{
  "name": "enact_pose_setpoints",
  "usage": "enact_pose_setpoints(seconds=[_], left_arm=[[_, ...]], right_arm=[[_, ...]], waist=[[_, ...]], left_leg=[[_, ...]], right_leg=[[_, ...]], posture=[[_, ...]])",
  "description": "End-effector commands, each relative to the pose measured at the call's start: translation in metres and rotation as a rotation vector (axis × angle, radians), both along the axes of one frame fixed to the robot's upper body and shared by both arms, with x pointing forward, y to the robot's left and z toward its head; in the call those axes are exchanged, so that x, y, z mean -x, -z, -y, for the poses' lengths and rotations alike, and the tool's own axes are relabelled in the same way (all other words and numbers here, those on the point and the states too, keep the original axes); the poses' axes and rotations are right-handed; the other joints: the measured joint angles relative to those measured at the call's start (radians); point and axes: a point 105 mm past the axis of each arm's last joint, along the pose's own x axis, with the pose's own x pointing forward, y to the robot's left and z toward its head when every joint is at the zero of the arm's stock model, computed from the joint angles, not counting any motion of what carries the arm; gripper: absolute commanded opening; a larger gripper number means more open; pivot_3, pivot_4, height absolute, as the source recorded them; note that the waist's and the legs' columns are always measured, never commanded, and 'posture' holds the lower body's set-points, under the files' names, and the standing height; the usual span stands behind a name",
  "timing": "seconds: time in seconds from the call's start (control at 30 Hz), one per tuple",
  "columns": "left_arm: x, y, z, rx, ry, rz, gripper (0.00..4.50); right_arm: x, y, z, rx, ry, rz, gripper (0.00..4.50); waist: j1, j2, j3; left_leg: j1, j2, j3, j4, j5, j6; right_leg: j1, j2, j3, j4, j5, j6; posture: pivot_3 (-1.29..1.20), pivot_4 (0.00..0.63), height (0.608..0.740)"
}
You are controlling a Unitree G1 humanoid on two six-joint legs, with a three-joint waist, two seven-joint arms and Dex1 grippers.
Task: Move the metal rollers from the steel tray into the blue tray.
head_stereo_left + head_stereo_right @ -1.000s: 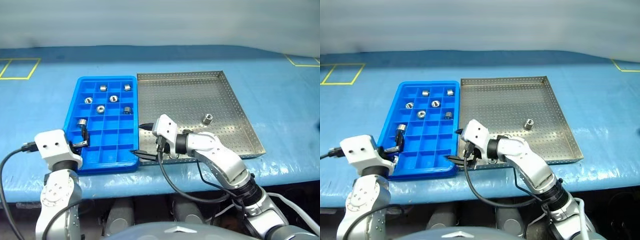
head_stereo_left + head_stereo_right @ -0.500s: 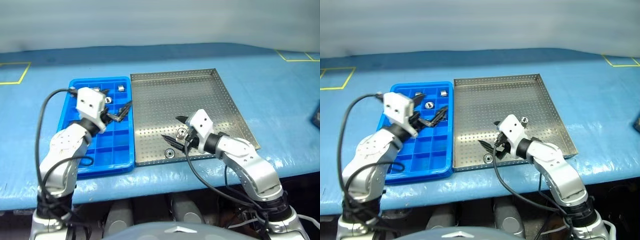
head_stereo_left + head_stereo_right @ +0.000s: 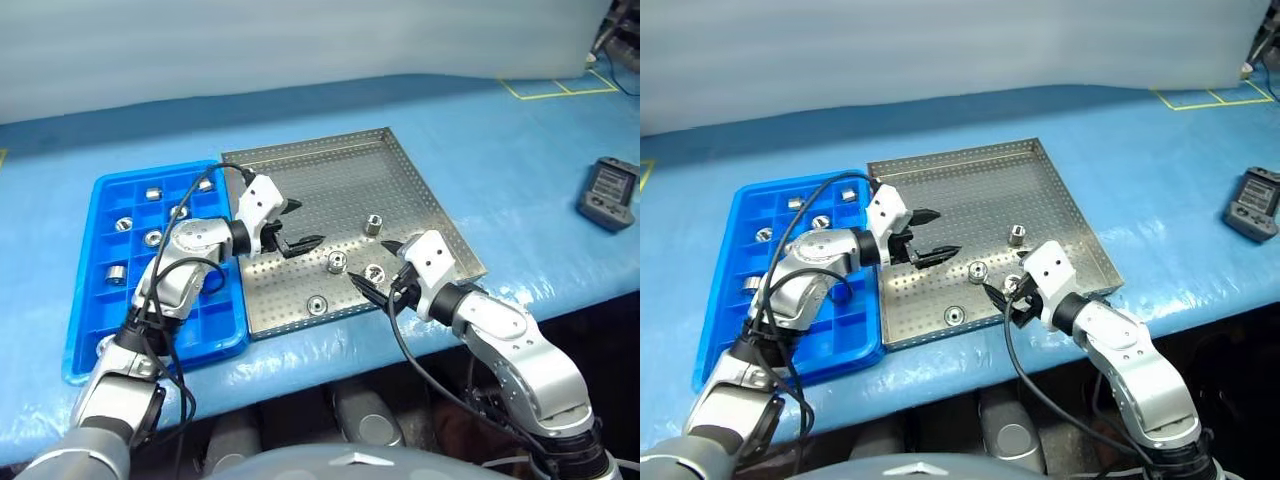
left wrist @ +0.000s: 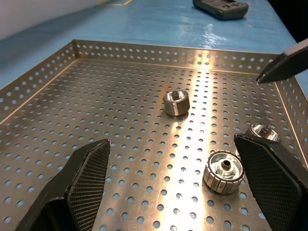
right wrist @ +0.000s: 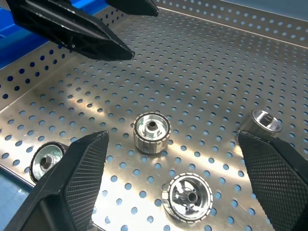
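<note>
Left eye view: the steel tray point(image 3: 400, 185) lies on the blue table point(image 3: 500, 150), its long side against the blue tray point(image 3: 85, 320). Four metal rollers point(image 3: 338, 262) sit in the steel tray: one near its middle right, two close together by the right gripper point(image 3: 378, 270), one near the front rim. The roller beside the right gripper is partly hidden behind its fingers. The left gripper point(image 3: 295, 225) reaches over the steel tray, fingers spread apart and empty. The right gripper's fingers are likewise spread and empty. Several rollers lie in separate compartments of the blue tray; the left arm and its cable cover part of that tray, so the count is uncertain. A dark handheld device point(image 3: 608, 193) lies at the table's right, by the frame edge.

Right eye view: same layout; the device shows a little less fully.

Left wrist view: the spread fingers point(image 4: 82, 178) frame the perforated base. One roller stands clear mid-tray, another lies near the fingers, and a third is partly hidden behind a finger. A dark fingertip of the other gripper enters at the frame edge.

Right wrist view: three rollers show between the spread fingers, one cut by a finger; the left gripper's fingers hover above the base.
</note>
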Motion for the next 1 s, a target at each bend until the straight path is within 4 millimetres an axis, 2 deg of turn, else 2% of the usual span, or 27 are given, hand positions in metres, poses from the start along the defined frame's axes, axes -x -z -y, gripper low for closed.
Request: enact_pose_setpoints(seconds=[0.03,0.27,0.63,0.9,1.0], left_arm=[[-0.001,0.000,0.010,-0.028,0.075,0.011,4.48],[-0.002,0.016,0.013,-0.104,0.119,-0.031,4.48],[-0.001,0.044,0.011,-0.225,0.130,-0.055,4.48],[-0.003,0.054,0.022,-0.229,0.123,-0.061,4.48],[-0.003,0.053,0.024,-0.221,0.125,-0.059,3.82]], right_arm=[[0.004,-0.012,0.000,-0.011,0.012,0.045,4.50],[0.005,-0.012,0.000,-0.015,0.024,0.046,4.50],[0.002,-0.012,-0.004,-0.032,0.019,0.053,4.50],[-0.001,-0.013,-0.006,-0.036,0.014,0.062,4.50],[-0.001,-0.013,-0.006,-0.036,0.016,0.063,4.50]], waist=[[-0.018,0.000,0.000],[-0.059,0.000,0.000],[-0.071,0.000,0.000],[-0.071,0.000,0.000],[-0.072,0.000,0.000]], left_leg=[[0.000,0.000,0.000,0.000,0.000,0.000],[0.000,0.000,0.000,-0.001,0.000,0.000],[0.001,0.000,0.000,-0.002,0.000,0.000],[0.001,0.000,0.000,-0.002,0.000,0.000],[0.001,0.000,0.000,-0.002,0.000,0.000]], right_leg=[[0.000,0.000,0.000,0.000,0.000,0.000],[0.000,0.000,0.001,0.000,0.000,0.000],[0.000,0.000,0.001,0.000,0.000,0.001],[0.000,0.000,0.001,0.000,0.000,0.001],[0.000,0.000,0.001,0.000,0.000,0.002]], posture=[[-0.33,0.150,0.740],[-0.34,0.150,0.740],[-0.32,0.150,0.740],[-0.32,0.150,0.740],[-0.32,0.150,0.740]])
